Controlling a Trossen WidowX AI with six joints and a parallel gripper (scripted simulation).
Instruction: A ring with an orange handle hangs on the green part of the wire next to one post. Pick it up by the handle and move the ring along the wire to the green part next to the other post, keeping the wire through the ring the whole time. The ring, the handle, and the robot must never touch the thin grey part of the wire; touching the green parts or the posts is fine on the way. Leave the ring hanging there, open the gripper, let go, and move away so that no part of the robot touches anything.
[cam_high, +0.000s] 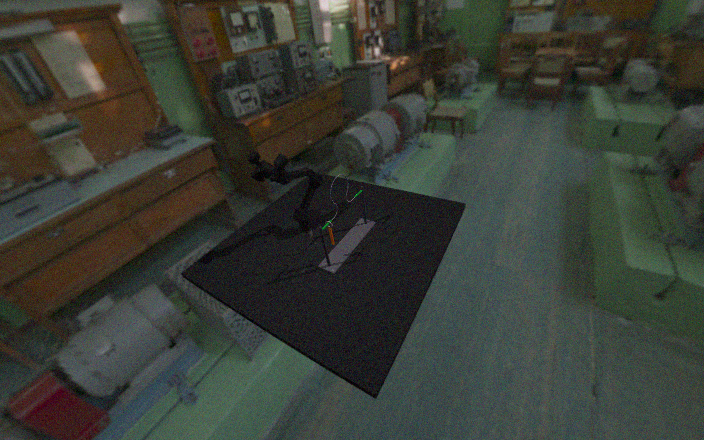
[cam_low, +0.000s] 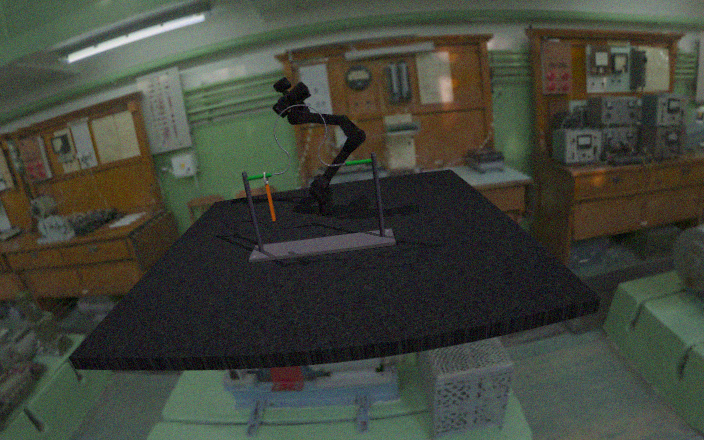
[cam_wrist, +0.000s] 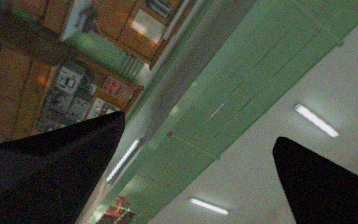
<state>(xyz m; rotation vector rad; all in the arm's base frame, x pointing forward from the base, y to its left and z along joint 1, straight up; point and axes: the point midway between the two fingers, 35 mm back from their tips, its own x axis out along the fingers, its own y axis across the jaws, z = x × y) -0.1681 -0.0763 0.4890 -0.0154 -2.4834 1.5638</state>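
A small pale ring (cam_high: 330, 230) (cam_low: 265, 178) hangs on the green wire part (cam_high: 325, 227) (cam_low: 254, 178) beside one post (cam_high: 326, 250) (cam_low: 251, 210). Its orange handle (cam_high: 331, 235) (cam_low: 270, 202) points down, with nothing holding it. The thin grey wire (cam_low: 288, 154) rises and curves over to the other green part (cam_high: 358, 193) (cam_low: 359, 162) at the second post (cam_high: 365, 214) (cam_low: 378, 199). My gripper (cam_wrist: 199, 131) is open and empty. In the top and exterior views it is raised high, away from the handle; in the top view it is left of the wire.
The posts stand on a pale base strip (cam_high: 347, 246) (cam_low: 321, 246) on the black table (cam_high: 394, 280) (cam_low: 332, 300). In the exterior view my dark arm (cam_low: 355, 135) shows behind the wire; in the top view it stands left of it. The wrist view shows only room and ceiling beyond the fingers.
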